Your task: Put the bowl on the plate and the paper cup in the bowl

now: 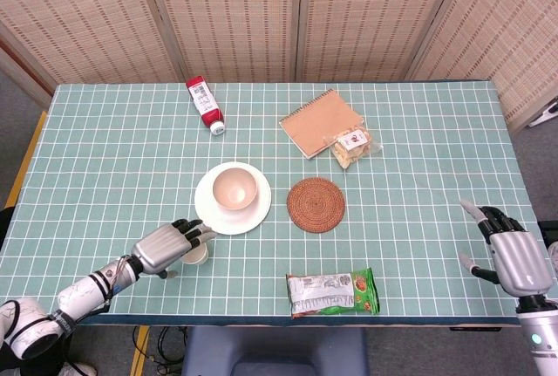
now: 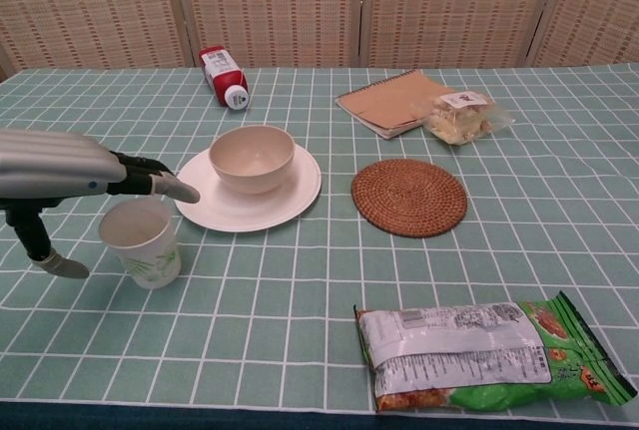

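A cream bowl (image 1: 234,188) (image 2: 252,157) sits on the white plate (image 1: 254,216) (image 2: 297,199) at mid-table. The paper cup (image 1: 196,256) (image 2: 144,243), white with a green print, stands upright just front-left of the plate. My left hand (image 1: 164,249) (image 2: 60,176) hovers over the cup with its fingers stretched out flat above the rim and the thumb hanging down at the cup's left; it holds nothing. My right hand (image 1: 509,252) stays open at the table's right front edge, far from everything.
A round woven coaster (image 1: 316,204) (image 2: 408,196) lies right of the plate. A green snack bag (image 1: 333,293) (image 2: 486,354) lies at the front. A notebook (image 1: 320,121) with a small snack packet (image 1: 353,146) and a red bottle (image 1: 205,105) lie further back.
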`<state>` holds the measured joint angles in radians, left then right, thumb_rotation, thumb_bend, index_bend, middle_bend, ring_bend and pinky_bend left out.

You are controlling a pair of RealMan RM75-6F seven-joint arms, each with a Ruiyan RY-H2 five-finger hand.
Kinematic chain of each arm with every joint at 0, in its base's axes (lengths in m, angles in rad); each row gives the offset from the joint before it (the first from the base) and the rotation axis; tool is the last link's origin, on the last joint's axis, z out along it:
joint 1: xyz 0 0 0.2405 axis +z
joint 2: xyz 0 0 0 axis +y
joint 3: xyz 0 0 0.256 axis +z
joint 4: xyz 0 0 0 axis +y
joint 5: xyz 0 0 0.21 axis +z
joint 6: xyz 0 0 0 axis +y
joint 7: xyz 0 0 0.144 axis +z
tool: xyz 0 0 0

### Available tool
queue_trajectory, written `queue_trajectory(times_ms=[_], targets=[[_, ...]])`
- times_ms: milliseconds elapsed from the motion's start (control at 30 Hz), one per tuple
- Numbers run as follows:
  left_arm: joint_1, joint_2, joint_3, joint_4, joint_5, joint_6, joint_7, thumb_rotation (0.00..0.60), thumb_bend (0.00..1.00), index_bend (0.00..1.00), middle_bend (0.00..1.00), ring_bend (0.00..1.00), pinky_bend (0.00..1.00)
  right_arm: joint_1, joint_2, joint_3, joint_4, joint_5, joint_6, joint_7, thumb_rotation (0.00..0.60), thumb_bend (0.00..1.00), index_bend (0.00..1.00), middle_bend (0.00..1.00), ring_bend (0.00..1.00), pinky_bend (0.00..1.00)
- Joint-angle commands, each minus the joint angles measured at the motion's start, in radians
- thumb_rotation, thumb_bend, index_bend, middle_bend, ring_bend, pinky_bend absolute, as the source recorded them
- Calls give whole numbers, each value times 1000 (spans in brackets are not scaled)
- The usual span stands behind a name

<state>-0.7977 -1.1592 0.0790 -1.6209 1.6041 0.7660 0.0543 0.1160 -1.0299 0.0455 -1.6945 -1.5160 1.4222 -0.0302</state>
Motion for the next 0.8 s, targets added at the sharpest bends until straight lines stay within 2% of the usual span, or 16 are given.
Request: queue_trajectory(times_ms=[33, 133, 300, 467, 567, 800], targets=[[4, -35, -11, 34, -5, 16, -8, 600, 204, 117, 0, 48, 234, -1, 0, 0, 0, 0, 0, 3, 600, 228, 124, 237, 157, 304], [7, -67, -12, 77, 5, 31, -25, 600, 203, 204, 48, 157, 327, -2, 2, -2, 0, -1, 1, 11, 600, 228, 124, 237, 157, 304], [6, -100, -10, 117, 18, 43, -56, 600, 204, 295, 137, 271, 469, -3, 3, -3, 0, -2, 2, 16, 600, 228, 124, 237, 157, 304], [5, -112, -10, 127, 29, 59, -75, 600, 214, 338, 191, 326, 560, -5, 3, -3, 1, 0, 3, 14, 600, 228, 124, 237, 156, 304], [7, -121, -12, 136, 31, 71, -84, 600, 268, 365, 236, 360, 620, -5, 3, -2, 2, 1, 3, 15, 600, 228, 124, 237, 156, 304], [2, -119, -13, 143, 25, 68, -88, 600, 337, 384, 287, 395, 661, -5, 2, -1, 4, 3, 2, 17, 600, 228, 124, 237, 157, 304]])
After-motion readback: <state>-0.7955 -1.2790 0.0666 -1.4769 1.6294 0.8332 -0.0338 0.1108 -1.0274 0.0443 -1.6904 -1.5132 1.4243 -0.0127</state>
